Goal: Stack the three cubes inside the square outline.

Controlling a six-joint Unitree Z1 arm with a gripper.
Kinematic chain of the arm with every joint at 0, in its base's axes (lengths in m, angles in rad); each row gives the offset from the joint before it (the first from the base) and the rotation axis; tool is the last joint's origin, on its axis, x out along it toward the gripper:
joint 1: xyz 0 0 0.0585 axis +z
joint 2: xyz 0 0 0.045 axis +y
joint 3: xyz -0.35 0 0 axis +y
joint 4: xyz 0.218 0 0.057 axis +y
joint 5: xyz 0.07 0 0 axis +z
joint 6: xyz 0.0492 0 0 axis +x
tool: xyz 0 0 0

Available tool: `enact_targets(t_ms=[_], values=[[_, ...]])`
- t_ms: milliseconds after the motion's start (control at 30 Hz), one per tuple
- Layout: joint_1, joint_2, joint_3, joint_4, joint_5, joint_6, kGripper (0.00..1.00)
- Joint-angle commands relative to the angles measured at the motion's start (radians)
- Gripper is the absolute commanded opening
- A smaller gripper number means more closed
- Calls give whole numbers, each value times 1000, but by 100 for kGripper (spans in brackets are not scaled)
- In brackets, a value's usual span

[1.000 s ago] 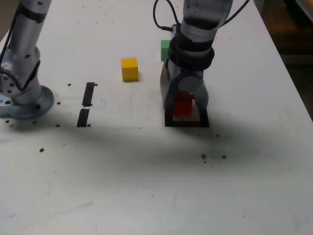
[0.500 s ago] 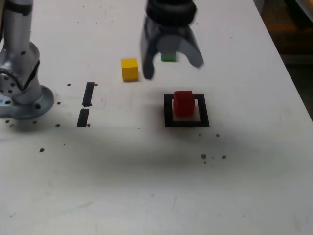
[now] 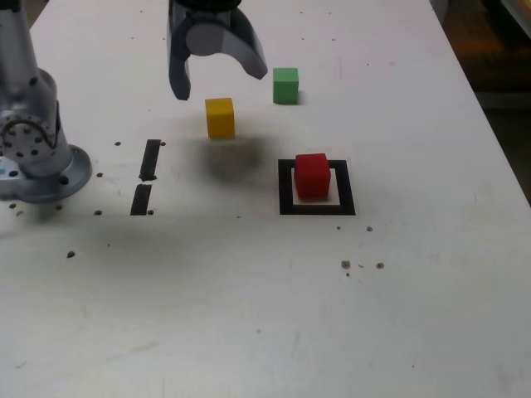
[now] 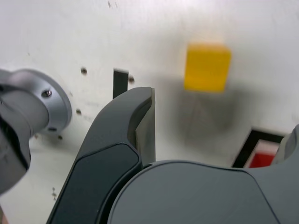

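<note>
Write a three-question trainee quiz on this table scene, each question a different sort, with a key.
1. True or false: the red cube sits inside the square outline.
2. Which cube lies nearest the claw? A) green cube B) yellow cube C) red cube
3. Fill in: the claw's jaws are ____ and hold nothing.

Key: 1 true; 2 B; 3 open.

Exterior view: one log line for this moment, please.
gripper open, above yellow cube | red cube in outline | green cube loose
</note>
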Motion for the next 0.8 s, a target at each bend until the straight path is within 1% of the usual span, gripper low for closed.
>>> enact_targets(t_ms=[0, 133, 233, 467, 667, 767], values=[[25, 24, 27, -65, 3, 26, 99], [40, 74, 65, -164, 9, 44, 98], [44, 120, 90, -209, 12, 46, 95], [52, 170, 112, -232, 13, 45, 84], [57, 177, 111, -241, 14, 44, 84], [64, 181, 103, -246, 22, 44, 84]])
